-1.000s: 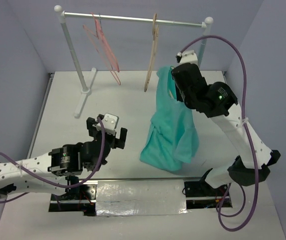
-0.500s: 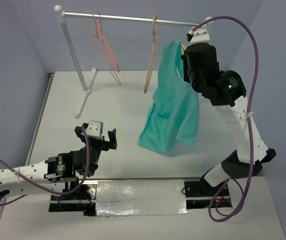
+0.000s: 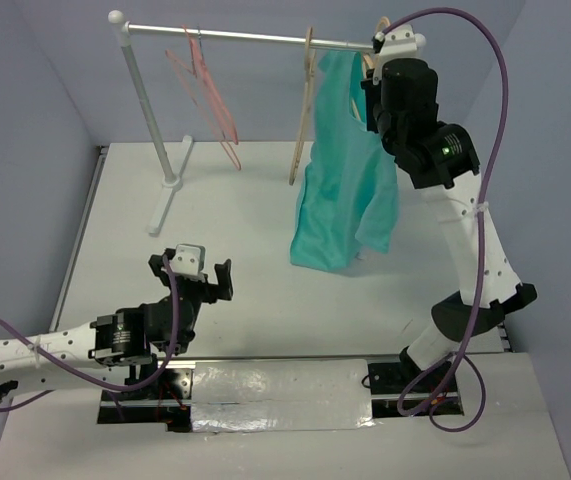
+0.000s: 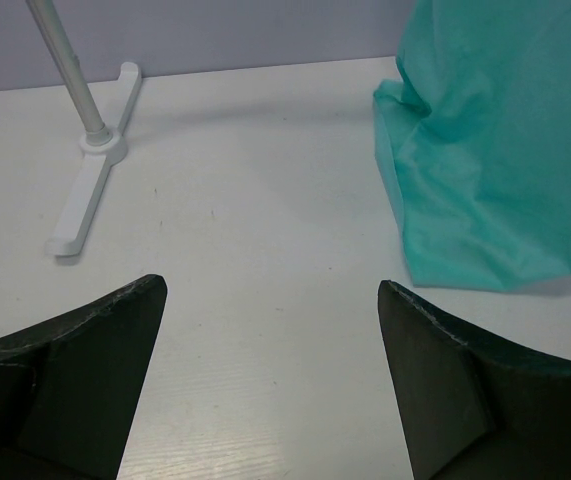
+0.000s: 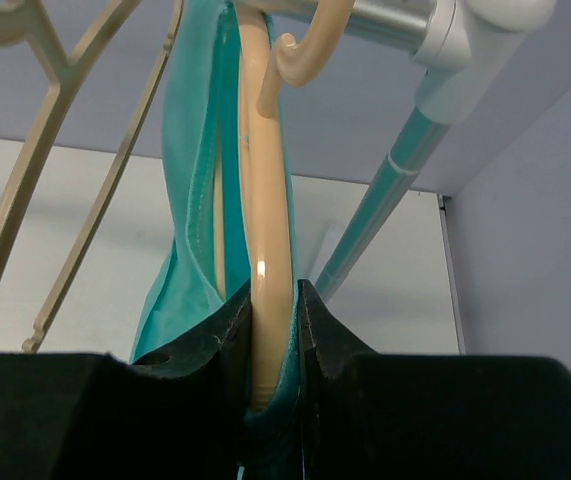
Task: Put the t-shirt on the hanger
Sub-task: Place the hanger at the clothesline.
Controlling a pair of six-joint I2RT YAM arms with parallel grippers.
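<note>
The teal t-shirt [image 3: 345, 190] hangs draped over the cream hanger [image 5: 265, 200], its hem just above the table. My right gripper [image 5: 275, 290] is shut on the hanger's arm with shirt cloth pinched in, and holds it up high [image 3: 373, 85] at the right end of the rail [image 3: 255, 38]. The hanger's hook [image 5: 300, 50] is right at the rail; I cannot tell if it rests on it. My left gripper [image 3: 193, 270] is open and empty, well above the table [image 4: 273, 290]. The shirt's lower part [image 4: 495, 150] shows in the left wrist view.
A darker tan hanger [image 3: 305, 110] hangs on the rail just left of the shirt and shows in the right wrist view [image 5: 45, 130]. Thin pink hangers [image 3: 210, 95] hang further left. The rack's left post [image 3: 150, 110] stands on a white foot [image 4: 90, 190]; the right post [image 5: 385, 190] is close by.
My right arm has lifted the hanger and shirt up and back to the rail's right end. My left arm drew back towards the near left, then stayed still.
</note>
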